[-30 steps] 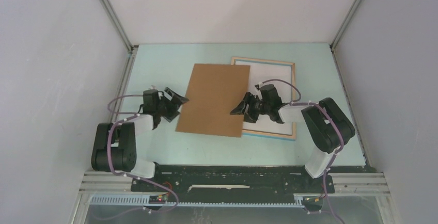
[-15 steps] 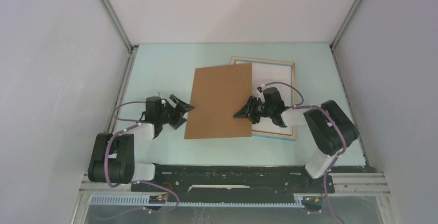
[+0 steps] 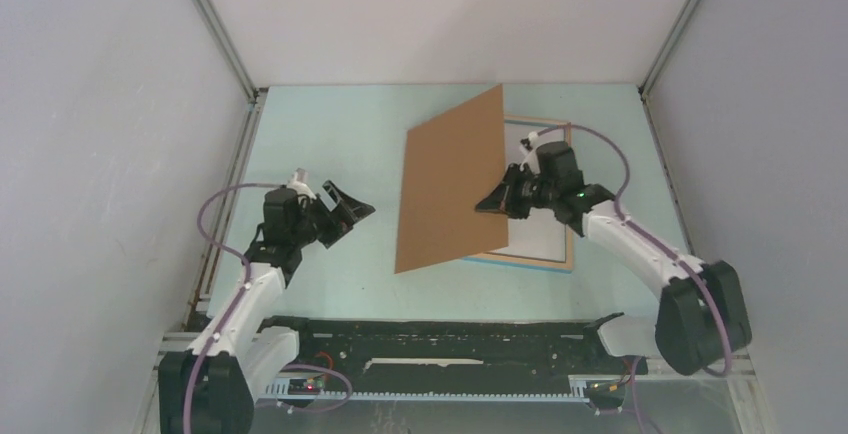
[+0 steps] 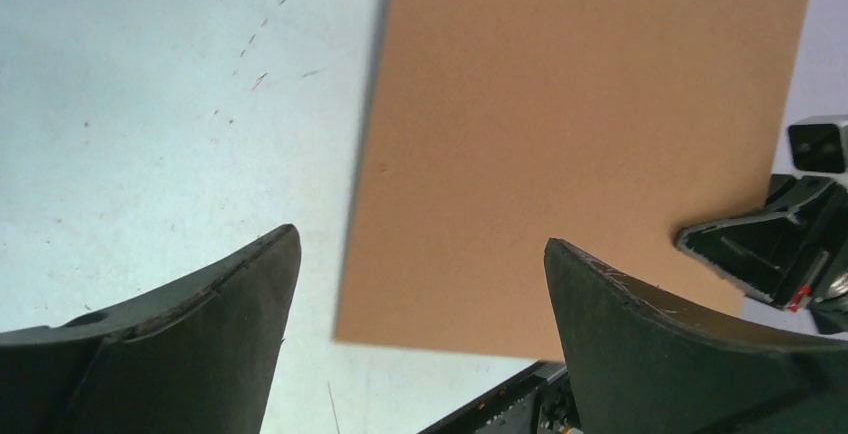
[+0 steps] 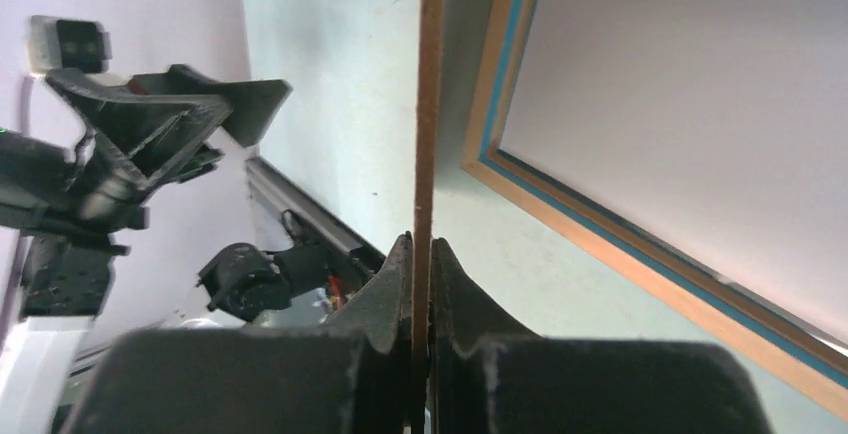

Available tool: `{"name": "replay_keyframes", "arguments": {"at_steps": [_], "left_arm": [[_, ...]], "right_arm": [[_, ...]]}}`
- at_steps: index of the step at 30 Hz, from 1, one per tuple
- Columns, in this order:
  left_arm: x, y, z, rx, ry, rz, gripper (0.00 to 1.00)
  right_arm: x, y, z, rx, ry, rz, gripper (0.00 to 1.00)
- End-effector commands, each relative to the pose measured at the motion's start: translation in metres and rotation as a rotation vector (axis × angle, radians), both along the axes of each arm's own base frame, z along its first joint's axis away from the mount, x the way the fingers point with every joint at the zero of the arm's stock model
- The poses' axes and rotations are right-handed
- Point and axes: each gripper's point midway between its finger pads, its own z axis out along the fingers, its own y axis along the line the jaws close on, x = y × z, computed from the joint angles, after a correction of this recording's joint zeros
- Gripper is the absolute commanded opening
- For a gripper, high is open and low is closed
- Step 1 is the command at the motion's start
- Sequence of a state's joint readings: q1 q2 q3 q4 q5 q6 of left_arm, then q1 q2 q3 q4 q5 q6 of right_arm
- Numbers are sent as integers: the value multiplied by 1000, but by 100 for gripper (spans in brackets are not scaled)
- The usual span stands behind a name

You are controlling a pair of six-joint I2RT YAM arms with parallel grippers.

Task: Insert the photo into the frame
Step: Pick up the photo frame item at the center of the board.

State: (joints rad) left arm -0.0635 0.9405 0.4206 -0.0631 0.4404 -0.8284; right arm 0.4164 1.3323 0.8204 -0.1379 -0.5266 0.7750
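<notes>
The plain brown backing board (image 3: 450, 184) stands tilted up on its left edge, raised off the table. My right gripper (image 3: 497, 200) is shut on its right edge; in the right wrist view the board (image 5: 431, 84) runs edge-on between the pinched jaws (image 5: 421, 254). Behind it the frame (image 3: 550, 121) lies flat, light wood with a thin blue line (image 5: 600, 219), and its opening shows only a plain white surface. The photo is not in view. My left gripper (image 3: 350, 212) hovers open left of the board (image 4: 580, 134), jaws wide (image 4: 420, 254), holding nothing.
Pale green tabletop (image 3: 330, 144) is walled by white panels with metal rails at left and right. The black base rail (image 3: 450, 339) runs along the near edge. The right gripper's fingers (image 4: 760, 249) show in the left wrist view at the board's edge.
My right gripper closed on the board's right edge and swung it up from flat to steeply tilted, hiding slightly more of the frame from above. My left arm drew back slightly, still open.
</notes>
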Motion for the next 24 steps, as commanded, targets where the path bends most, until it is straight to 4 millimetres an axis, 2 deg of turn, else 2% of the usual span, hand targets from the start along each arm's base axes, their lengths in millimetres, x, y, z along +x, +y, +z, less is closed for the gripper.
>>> {"name": "replay_keyframes", "arguments": {"at_steps": [1,3,6,8,11,15,20,24], "left_arm": [[0,1,57,111,-150,-91,97],[-1,-1,73,114,-191,-117,98],[-1,-6,87,100,-228,-147,99],[-1,-10,88,84,-233,-165,99],[-1,-17,85,70,-229,-192,99],[2,-23,78,69,-194,-224,99],[11,-32,68,69,-149,-189,98],[28,-60,62,10,-139,-158,98]], "right_arm": [[-1,-51,90,-155,-268,-9,0],[-16,-83,119,-271,-333,-42,0],[-42,-127,148,-453,-360,-103,0],[-55,-154,165,-558,-366,-169,0],[-68,-184,187,-668,-373,-256,0],[-72,-201,200,-731,-351,-326,0],[-72,-218,188,-858,-216,-353,0],[-66,-218,181,-891,-181,-336,0]]}}
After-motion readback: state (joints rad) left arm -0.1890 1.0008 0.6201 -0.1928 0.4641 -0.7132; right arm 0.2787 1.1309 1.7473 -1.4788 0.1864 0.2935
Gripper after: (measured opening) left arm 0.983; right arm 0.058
